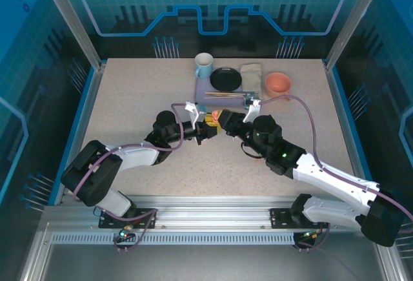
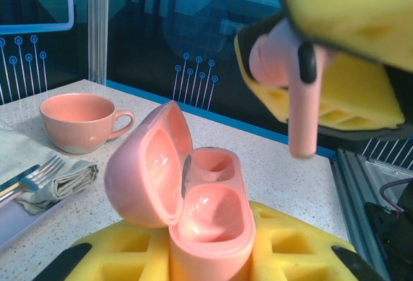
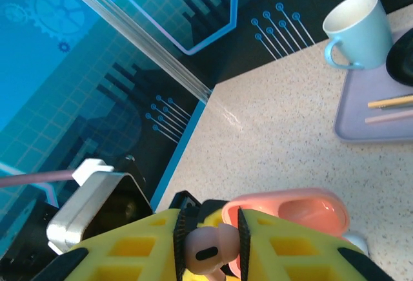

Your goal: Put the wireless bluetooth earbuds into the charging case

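Over the speckled counter (image 1: 129, 106), left gripper (image 2: 208, 263) jaws are clamping an open pink case (image 2: 206, 210); right gripper (image 3: 208, 239) jaws are pinching a pink earbud (image 2: 302, 110).

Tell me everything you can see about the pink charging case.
The charging case is a small, rounded, glossy salmon-pink shell that looks like plastic. It stands open, its lid swung back to the left in the left wrist view, and both earbud wells look empty. The left gripper holds it, yellow pads pressing its lower body from either side. A pink earbud hangs above and to its right, apart from it.
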Robot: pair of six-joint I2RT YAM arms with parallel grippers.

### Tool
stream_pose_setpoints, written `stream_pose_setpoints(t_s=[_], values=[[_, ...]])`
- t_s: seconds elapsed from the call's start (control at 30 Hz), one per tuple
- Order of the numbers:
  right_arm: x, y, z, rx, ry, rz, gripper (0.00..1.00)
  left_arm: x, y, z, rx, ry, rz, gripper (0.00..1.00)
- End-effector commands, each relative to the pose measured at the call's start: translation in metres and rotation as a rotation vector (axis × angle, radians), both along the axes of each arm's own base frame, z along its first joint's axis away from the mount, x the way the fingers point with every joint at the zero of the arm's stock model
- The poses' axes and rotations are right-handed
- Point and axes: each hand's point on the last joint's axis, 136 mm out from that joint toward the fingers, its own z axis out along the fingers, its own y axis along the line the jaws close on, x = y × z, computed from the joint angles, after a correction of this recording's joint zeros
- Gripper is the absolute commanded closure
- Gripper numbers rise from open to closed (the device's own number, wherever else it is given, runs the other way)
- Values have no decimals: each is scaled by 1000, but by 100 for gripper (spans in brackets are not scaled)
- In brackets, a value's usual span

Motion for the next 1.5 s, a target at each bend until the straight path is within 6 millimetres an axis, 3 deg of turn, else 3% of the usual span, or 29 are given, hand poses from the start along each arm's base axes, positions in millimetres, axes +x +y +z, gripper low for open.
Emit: stream_pose_setpoints(t_s=[0.0, 1.47], values=[[1, -2, 10, 21, -54, -42, 72, 0, -6, 11, -27, -24, -19, 100], [10, 16, -44, -82, 38, -41, 78, 2, -4, 22, -44, -41, 2, 100]])
